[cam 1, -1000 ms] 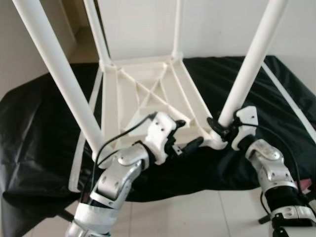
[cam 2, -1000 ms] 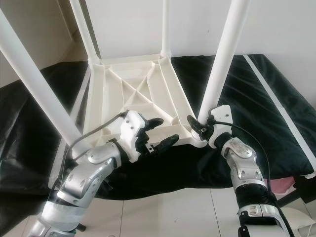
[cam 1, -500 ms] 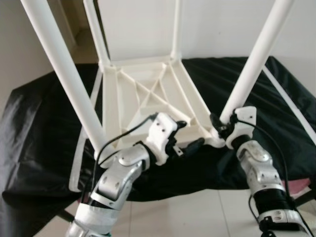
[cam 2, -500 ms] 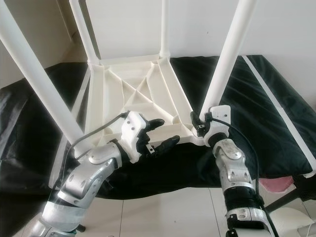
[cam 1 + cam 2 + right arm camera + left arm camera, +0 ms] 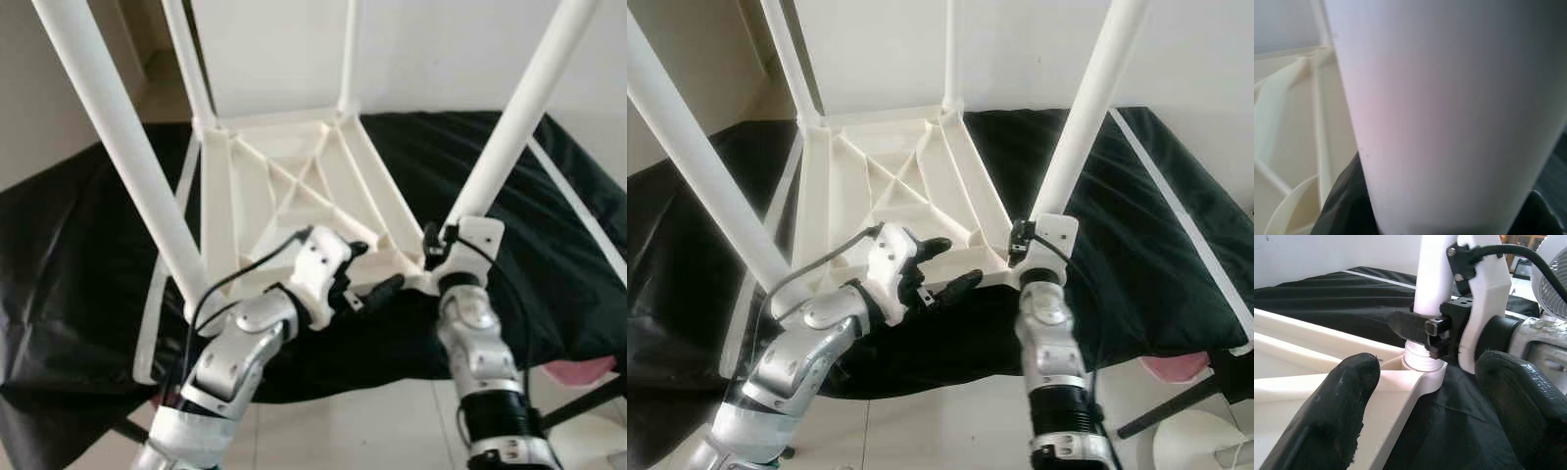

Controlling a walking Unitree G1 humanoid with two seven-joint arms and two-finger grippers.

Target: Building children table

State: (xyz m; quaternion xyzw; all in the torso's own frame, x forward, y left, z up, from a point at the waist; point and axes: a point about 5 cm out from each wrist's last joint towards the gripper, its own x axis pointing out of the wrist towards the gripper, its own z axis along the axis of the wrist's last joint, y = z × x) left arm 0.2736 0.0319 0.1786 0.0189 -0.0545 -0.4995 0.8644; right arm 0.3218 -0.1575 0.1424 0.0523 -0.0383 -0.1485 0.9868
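Risk: your right gripper (image 5: 436, 253), jaws clamped on the near-right leg (image 5: 509, 122) at its socket, could tilt or loosen it if twisted off-axis. Left gripper (image 5: 945, 266), jaws apart, hovers beside the frame edge. Table (image 5: 294, 191): upside down on black cloth (image 5: 88, 245); smooth white plastic, ribbed underside, round tubular legs.
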